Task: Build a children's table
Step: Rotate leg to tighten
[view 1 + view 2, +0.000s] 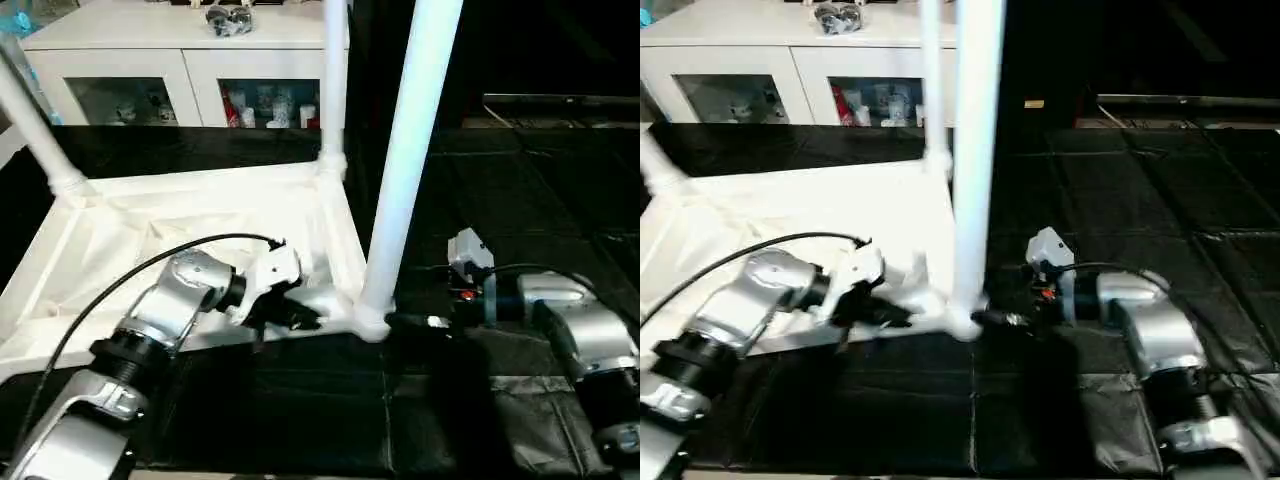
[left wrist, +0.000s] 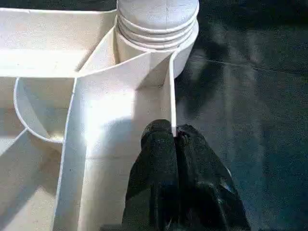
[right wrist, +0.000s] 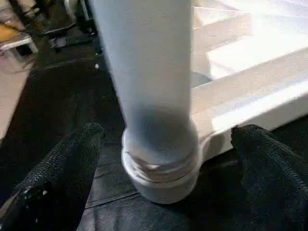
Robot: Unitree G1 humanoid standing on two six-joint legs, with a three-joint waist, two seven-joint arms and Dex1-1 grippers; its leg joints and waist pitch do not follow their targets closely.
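The left gripper (image 2: 175, 137) was clenched on the thin edge wall of the upside-down white plastic table top (image 1: 190, 215), near its corner. The right gripper (image 3: 168, 144) stood spread wide, its 2 black fingers (image 3: 62, 159) flanking, apart from, the base of a white tapered tube leg (image 1: 405, 160) standing in the corner socket. The table lay on the black floor mat (image 1: 540, 200), with 2 more legs upright.

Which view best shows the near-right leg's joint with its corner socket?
Right wrist view: the leg base sits close up, threads seated in the socket. Left wrist view shows its ribbed collar from the tabletop side; the eye views show it small.
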